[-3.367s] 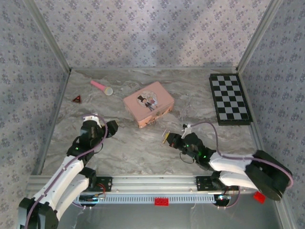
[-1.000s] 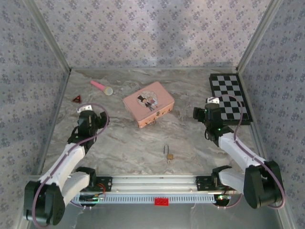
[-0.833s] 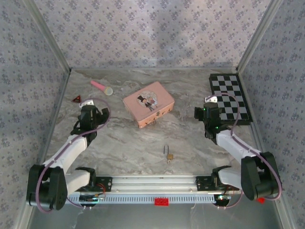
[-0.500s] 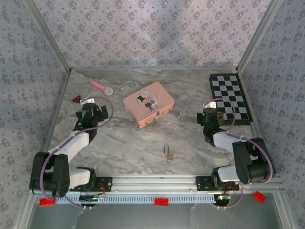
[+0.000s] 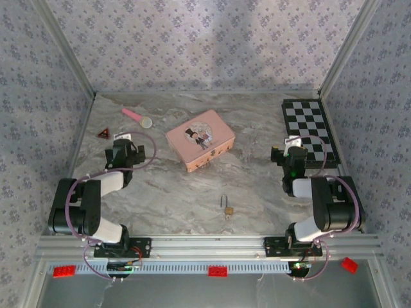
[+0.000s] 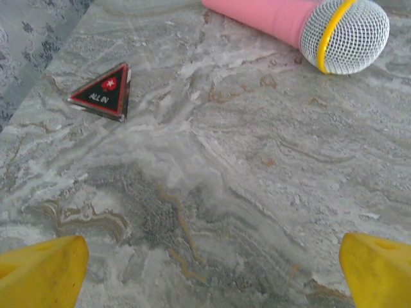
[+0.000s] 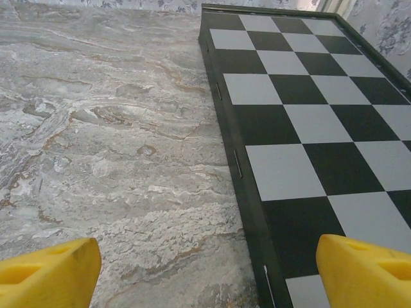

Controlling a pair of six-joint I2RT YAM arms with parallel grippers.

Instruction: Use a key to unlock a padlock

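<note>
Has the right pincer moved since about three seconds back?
Yes. The right pincer swung right, from the middle just in front of the pink tin to the chessboard's left edge. The padlock lies mid-scene.

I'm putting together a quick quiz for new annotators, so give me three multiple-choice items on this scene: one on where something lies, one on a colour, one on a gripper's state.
1. Where does the padlock lie?
A. in the far left corner
B. on the bare table near the front edge, about midway between the two arms
C. in the far right corner

2. What colour is the handle of the microphone?
A. pink
B. blue
C. green

3. How is the left gripper?
A. shut on the padlock
B. shut on the microphone
C. open, with nothing between its fingers

Answers:
1. B, the top view shows it alone on the marble near the front edge.
2. A, the left wrist view shows a pink handle behind the mesh head.
3. C, its yellow fingertips stand wide apart over bare table.
</note>
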